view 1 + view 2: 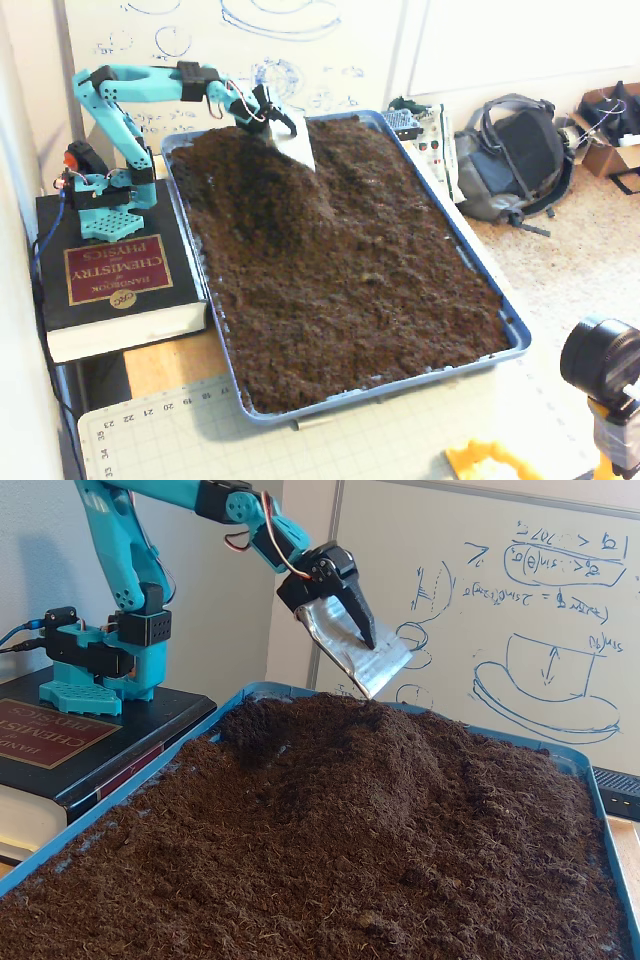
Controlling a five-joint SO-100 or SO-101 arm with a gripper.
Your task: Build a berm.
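Fixed views are both showing your gripper [385, 675] hanging in the air above the far left part of the blue tray [505, 320], clear of the soil. Your teal arm [150, 85] is reaching out level from its base, which is sitting on a thick chemistry handbook [110, 275] at the left of the tray. You're carrying a shiny metal blade [355, 655] on the gripper, tilting down toward the soil, with a black finger [360, 620] lying across its face. Whether the jaws are pinching that blade or it's fixed on, I cannot tell, and how far they are parted isn't showing either.

Just below the blade, the berm [285, 185] is sitting in the far left part of the tray, a raised dark mound running toward the middle, higher than the lumpy soil bed [380, 290] filling the near half. In a fixed view from low down, the berm [350, 740] is cresting right under the blade's lower edge, apart from it. A whiteboard [520, 610] with blue sketches is standing behind.
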